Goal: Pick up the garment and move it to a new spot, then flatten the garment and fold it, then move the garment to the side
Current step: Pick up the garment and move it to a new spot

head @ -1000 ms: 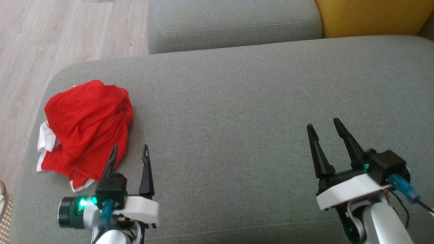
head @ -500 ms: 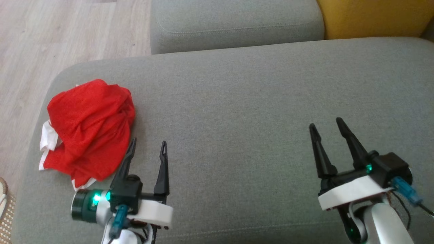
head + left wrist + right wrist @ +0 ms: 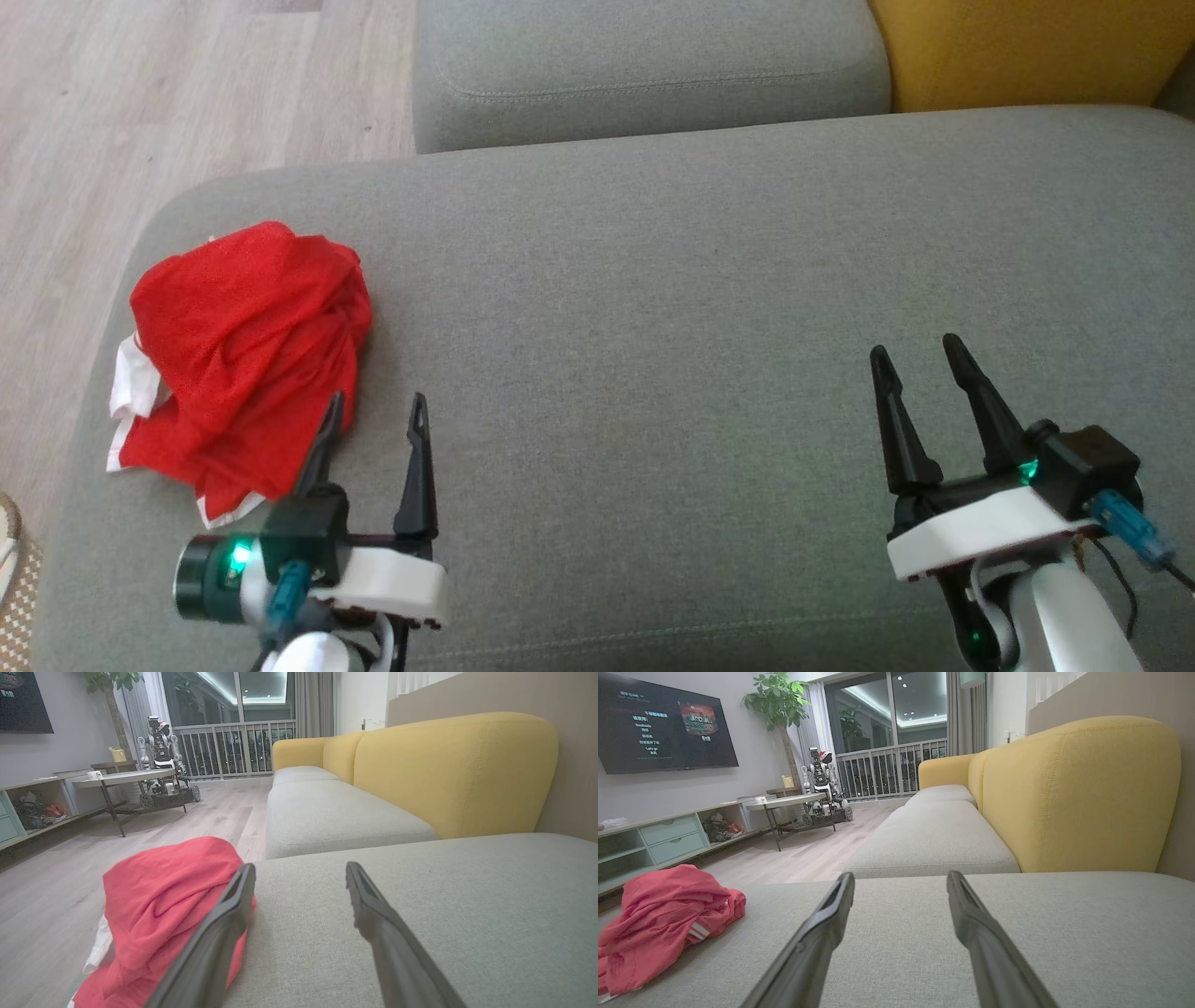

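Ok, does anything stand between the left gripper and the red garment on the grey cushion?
Nothing visible does. The open left gripper sits right beside the crumpled red garment and overlaps its near edge in the head view; whether they touch I cannot tell. Bare grey cushion stretches away to the right.

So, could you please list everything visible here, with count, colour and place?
garment: one, red with white trim, crumpled on the near cushion's left end
seat cushions: three, grey, one under the arms, two beyond
sofa back: one, yellow, behind the cushions
floor: one, pale wood, left of sofa
television: one, dark, on the wall
plant: one, green, by the window
left fingers: two, dark, open, beside the garment
right fingers: two, dark, open, above bare cushion
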Available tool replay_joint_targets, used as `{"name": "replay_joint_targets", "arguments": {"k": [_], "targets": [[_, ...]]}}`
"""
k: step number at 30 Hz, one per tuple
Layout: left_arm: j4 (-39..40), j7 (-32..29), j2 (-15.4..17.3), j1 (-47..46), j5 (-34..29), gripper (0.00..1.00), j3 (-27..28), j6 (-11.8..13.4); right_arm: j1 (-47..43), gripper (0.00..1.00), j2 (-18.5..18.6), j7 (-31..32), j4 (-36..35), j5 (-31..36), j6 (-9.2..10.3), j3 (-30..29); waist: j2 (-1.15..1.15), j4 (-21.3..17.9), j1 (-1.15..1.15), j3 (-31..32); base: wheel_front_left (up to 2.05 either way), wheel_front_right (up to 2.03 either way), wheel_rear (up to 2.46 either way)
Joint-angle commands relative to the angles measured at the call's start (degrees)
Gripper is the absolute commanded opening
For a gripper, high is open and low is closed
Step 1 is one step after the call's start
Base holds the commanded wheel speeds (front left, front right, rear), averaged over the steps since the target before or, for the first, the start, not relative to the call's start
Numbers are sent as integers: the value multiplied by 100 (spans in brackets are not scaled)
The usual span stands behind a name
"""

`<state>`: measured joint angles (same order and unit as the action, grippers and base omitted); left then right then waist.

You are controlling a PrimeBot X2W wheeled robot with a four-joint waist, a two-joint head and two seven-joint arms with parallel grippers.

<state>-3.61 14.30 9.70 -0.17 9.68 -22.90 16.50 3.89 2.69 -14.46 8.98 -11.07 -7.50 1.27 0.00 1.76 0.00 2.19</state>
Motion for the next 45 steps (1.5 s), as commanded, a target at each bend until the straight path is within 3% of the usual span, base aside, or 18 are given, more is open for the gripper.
{"name": "replay_joint_targets", "arguments": {"k": [1, 26, 32, 45], "targets": [[165, 70, -7, -189, -55, 100, 270, -35, 188, 100, 19, -53, -175, 36, 1, 140, 0, -6, 0, 1, 0, 0, 0], [142, 70, -506, -74, -568, 100, 957, -624, 212, 100, 19, -54, -133, 29, 1, 137, 0, 64, 0, -100, 0, 0, 0], [119, 70, -530, -73, -627, 100, 1068, -643, 188, 100, 19, -54, -220, 75, 1, 244, 0, 346, 0, -110, 0, 0, 0], [169, 70, -496, 191, -759, 100, 1326, -662, 21, 100, 19, -54, -314, 114, 1, 551, 0, 1518, 0, 47, 0, 0, 0]]}}
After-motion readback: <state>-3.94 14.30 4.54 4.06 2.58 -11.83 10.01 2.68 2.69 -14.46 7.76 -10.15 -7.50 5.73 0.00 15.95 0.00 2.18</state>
